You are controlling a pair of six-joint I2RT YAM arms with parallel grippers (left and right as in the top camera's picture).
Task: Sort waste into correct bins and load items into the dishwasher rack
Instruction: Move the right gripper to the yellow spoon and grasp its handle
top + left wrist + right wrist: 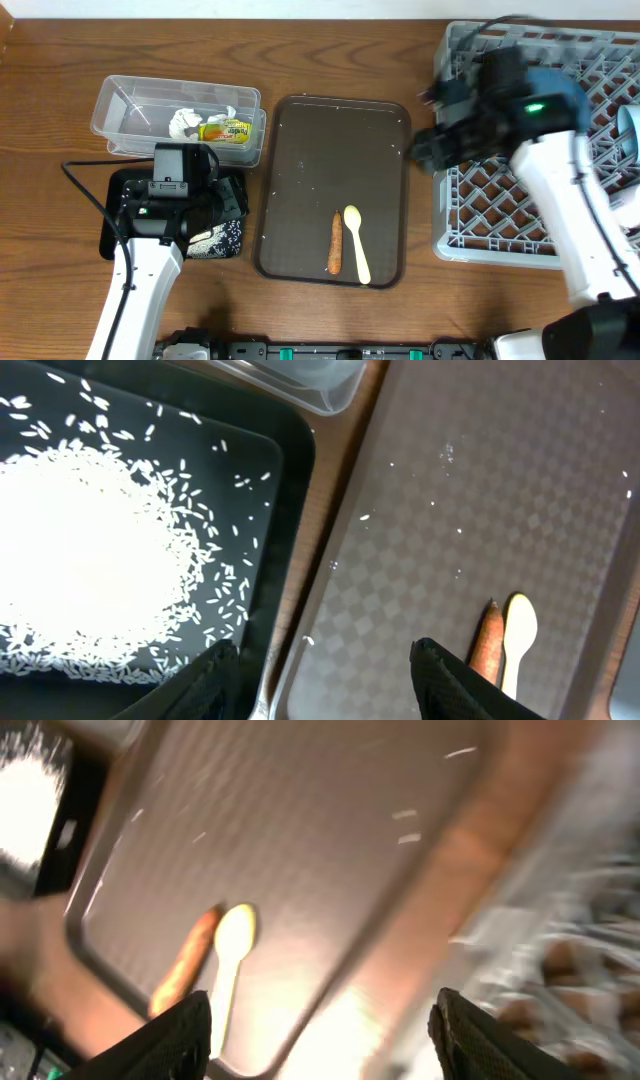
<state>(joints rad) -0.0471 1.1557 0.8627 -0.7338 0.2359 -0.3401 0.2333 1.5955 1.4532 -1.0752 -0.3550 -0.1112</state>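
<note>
Dishwasher rack (500,215): grey lattice crate at the table's far right, beside the serving tray. Blue rounded shape (562,85) in the upper part, mostly hidden by the right arm; probably the plate, set between pegs. Pale shape (628,135) at the picture's right edge, possibly a cup; cannot tell.

Serving tray (310,150): dark brown, centre of table, between bins and rack. Judged a staging place for things not yet sorted.

Clear tub (125,115): upper left, just above the black tray. Judged the dry-waste bin.

Black tray (235,195): largely covered from overhead by the left arm. Judged the food-waste bin.

Right gripper (330,1035): jaws part open, nothing between. Over the gap between the serving tray's right edge and the rack; view blurred.

Left gripper (325,680): jaws part open, empty, above the seam where black tray meets serving tray.

Spoon (357,243): pale yellow, low on the serving tray, bowl end up. Bound for the rack.

Food stick (335,243): orange-brown, just beside the spoon's left. Probably the next pick for the black tray.

Tissue (185,120) and wrapper (228,130): side by side in the tub.

Rice (80,550): white heap in the black tray; stray grains (447,455) on the serving tray.

Table (50,290): brown wood grain, matte. No room visible beyond a pale strip along the top.
</note>
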